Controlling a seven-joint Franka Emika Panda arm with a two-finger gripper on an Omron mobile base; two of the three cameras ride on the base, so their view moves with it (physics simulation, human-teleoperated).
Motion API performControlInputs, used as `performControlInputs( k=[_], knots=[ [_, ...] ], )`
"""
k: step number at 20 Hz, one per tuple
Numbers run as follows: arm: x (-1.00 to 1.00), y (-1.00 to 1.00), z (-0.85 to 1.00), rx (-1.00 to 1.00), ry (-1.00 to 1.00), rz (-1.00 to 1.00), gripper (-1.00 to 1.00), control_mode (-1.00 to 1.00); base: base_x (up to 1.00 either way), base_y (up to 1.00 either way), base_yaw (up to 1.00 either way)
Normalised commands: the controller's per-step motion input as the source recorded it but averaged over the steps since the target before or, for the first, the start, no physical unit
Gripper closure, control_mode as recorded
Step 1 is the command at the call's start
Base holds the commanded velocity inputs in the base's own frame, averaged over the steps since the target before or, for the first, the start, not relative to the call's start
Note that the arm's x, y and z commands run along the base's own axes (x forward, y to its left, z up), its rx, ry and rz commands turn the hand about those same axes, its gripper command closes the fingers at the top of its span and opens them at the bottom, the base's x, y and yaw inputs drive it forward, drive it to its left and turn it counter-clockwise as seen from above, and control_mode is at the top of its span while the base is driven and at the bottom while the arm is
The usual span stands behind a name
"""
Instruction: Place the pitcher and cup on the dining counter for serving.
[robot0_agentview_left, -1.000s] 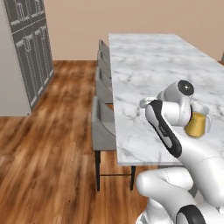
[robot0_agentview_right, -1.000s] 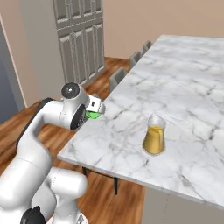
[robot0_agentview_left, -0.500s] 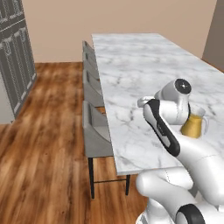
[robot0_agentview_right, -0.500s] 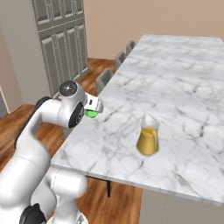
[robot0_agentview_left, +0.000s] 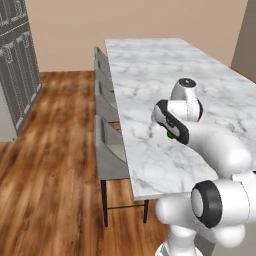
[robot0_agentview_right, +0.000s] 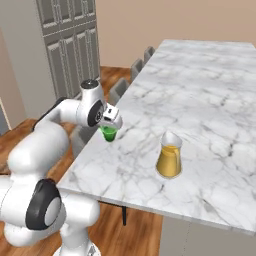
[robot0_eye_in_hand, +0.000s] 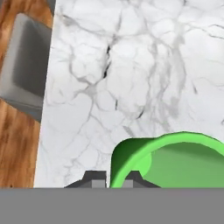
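While the cup (robot0_agentview_right: 109, 133) hangs pinched by its rim in our gripper (robot0_agentview_right: 111, 122), it sits just above the near left part of the dining counter (robot0_agentview_right: 200, 90), not yet set down as far as we can tell; in the hand view the green rim (robot0_eye_in_hand: 131, 151) passes between our two fingertips (robot0_eye_in_hand: 94, 177), so the jaws are clenched on the cup's wall. The pitcher (robot0_agentview_right: 169, 155) already stands upright on the marble, to the right of the cup and apart from it, so we judge that half of the task done and the cup's placement the step in hand. Next we would need to lower the cup until its base meets the marble, inside the edge and clear of the pitcher, then release and lift straight away so as not to tip it. Grey chairs (robot0_agentview_left: 109, 150) line the counter's left side over the wooden floor (robot0_agentview_left: 50, 165). Compared with the earliest pictures, our base has driven, so both base views have shifted and the counter lies differently before us; the grip on the cup is unchanged.
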Motion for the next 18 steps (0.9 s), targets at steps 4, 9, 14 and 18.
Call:
performControlInputs(
  k=[4,9,14,18],
  knots=[
    [0.66,-0.51,-0.55,-0.01,0.34,-0.02,1.0,-1.0,0.0,0.0,0.0],
    [0.61,-0.49,-0.59,-0.05,0.19,0.0,1.0,-1.0,0.0,0.0,0.0],
    [0.5,-0.11,-0.53,-0.05,0.13,0.0,1.0,-1.0,0.0,0.0,0.0],
    [0.35,-0.19,-0.82,-0.09,0.09,0.0,1.0,-1.0,0.0,0.0,0.0]
  ],
)
